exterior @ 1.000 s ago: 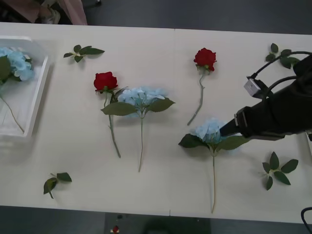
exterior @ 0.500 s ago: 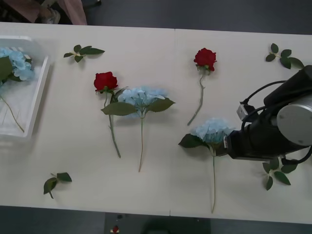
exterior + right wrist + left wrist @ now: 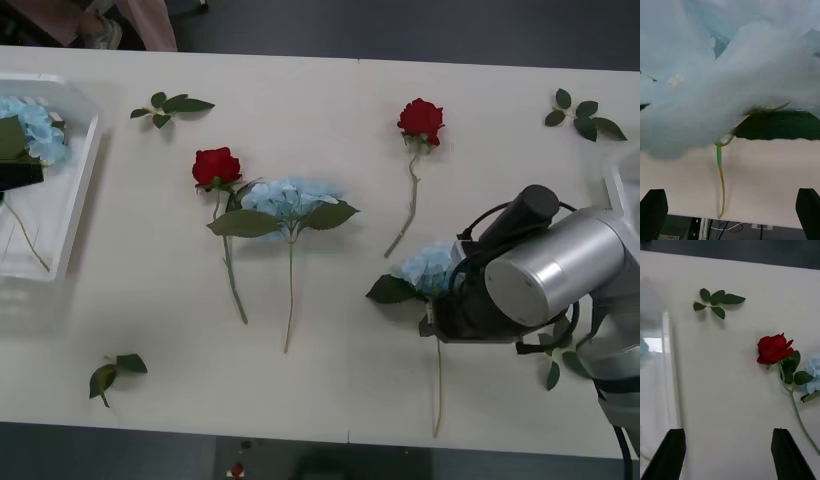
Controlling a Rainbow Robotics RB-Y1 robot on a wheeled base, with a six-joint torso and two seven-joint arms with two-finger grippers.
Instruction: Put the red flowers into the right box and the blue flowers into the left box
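Two red flowers lie on the table, one (image 3: pixel 217 165) left of centre and one (image 3: pixel 421 119) farther back. A blue flower (image 3: pixel 290 197) lies beside the left rose; another (image 3: pixel 38 128) rests in the left box (image 3: pixel 80 190). My right arm (image 3: pixel 540 270) hangs over a third blue flower (image 3: pixel 428 268). In the right wrist view its head (image 3: pixel 715 75) is very close, and its stem (image 3: pixel 720 176) runs between the fingers of my open right gripper (image 3: pixel 730 198). My left gripper (image 3: pixel 728 433) is open by the left box wall (image 3: pixel 670 363), with the left rose (image 3: pixel 773 348) ahead. The right box's edge (image 3: pixel 625 185) shows at far right.
Loose green leaf sprigs lie at the back left (image 3: pixel 170 106), front left (image 3: pixel 112 372) and back right (image 3: pixel 583 113); another (image 3: pixel 553 375) is partly under my right arm. The table's front edge (image 3: pixel 300 432) runs close below the stems.
My right arm has swung left and down over the right-hand blue flower, covering part of it. My left gripper has come into view over the left box.
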